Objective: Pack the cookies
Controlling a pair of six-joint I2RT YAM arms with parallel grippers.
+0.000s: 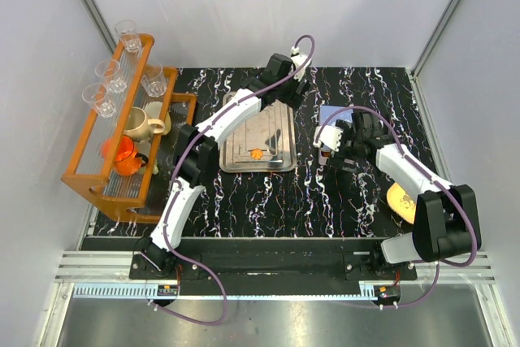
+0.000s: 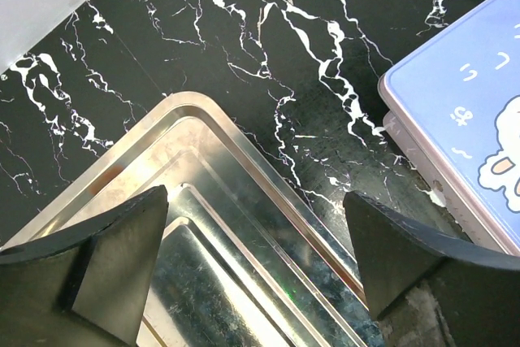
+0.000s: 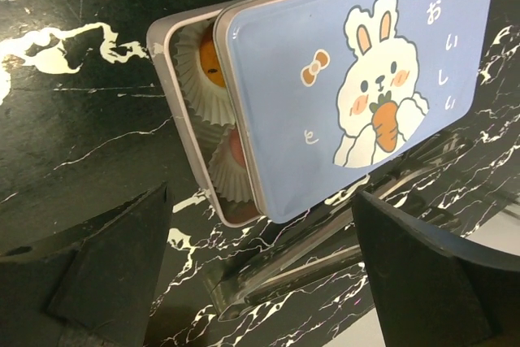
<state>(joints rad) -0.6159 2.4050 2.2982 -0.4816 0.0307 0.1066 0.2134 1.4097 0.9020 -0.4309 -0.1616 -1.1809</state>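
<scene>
One orange flower-shaped cookie (image 1: 257, 153) lies on the metal tray (image 1: 276, 132). To the tray's right stands a tin (image 3: 172, 87) whose blue rabbit lid (image 3: 349, 79) is slid partly over it. In the uncovered strip an orange cookie (image 3: 213, 67) and a pinkish cookie (image 3: 236, 148) sit in white paper cups. My left gripper (image 2: 260, 258) hangs open above the tray's far right corner (image 2: 195, 119), holding nothing. By the tin's near end my right gripper (image 3: 260, 266) is open and empty.
A large yellow-orange lump (image 1: 402, 199) lies at the right beside the right arm. An orange wooden rack (image 1: 122, 127) with glasses and mugs stands along the left side. White walls close in the table at the back and sides.
</scene>
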